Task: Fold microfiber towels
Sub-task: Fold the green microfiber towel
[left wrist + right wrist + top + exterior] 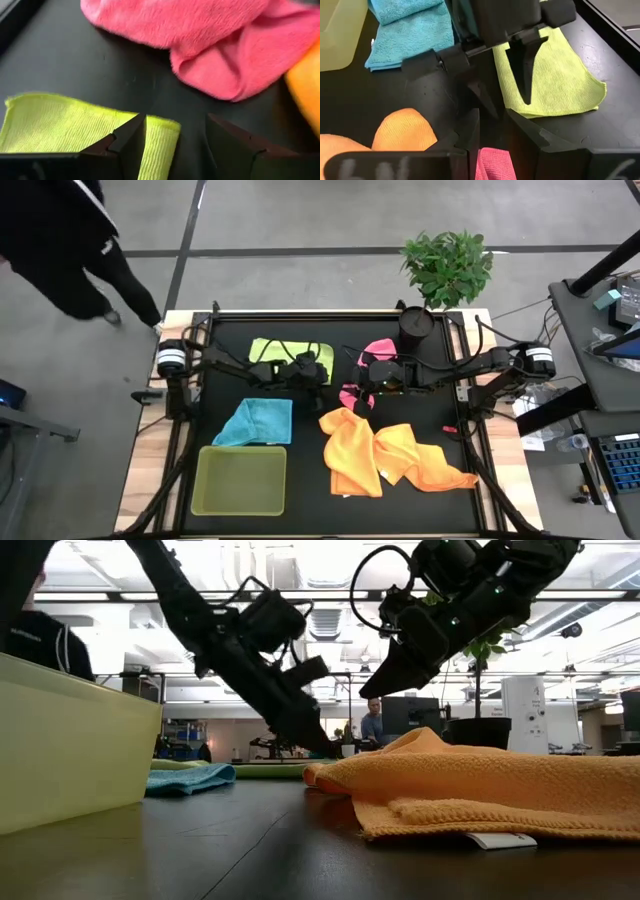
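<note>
A lime green towel (pixel 285 350) lies flat at the far left of the black mat. A light blue towel (pixel 255 423) lies nearer, and a pink towel (pixel 378 348) lies bunched at the far middle. Orange cloth lies crumpled at the near right. My left gripper (pixel 318 378) is open, low over the lime towel's right corner (pixel 160 132); the pink towel (pixel 210 35) lies just beyond it. My right gripper (pixel 360 398) is open and raised above the pink towel (pixel 492 162), facing the left gripper. My left gripper has one finger (pixel 132 137) standing over the lime towel's corner and the other over bare mat. I cannot tell whether the finger touches the cloth.
A rigid lime-green tray (pixel 240 480) stands at the near left. A black pot (pixel 415 325) stands at the mat's far edge, with a plant (pixel 447 265) in it. A person walks past the table's far left corner (pixel 70 250). Bare mat lies between the towels.
</note>
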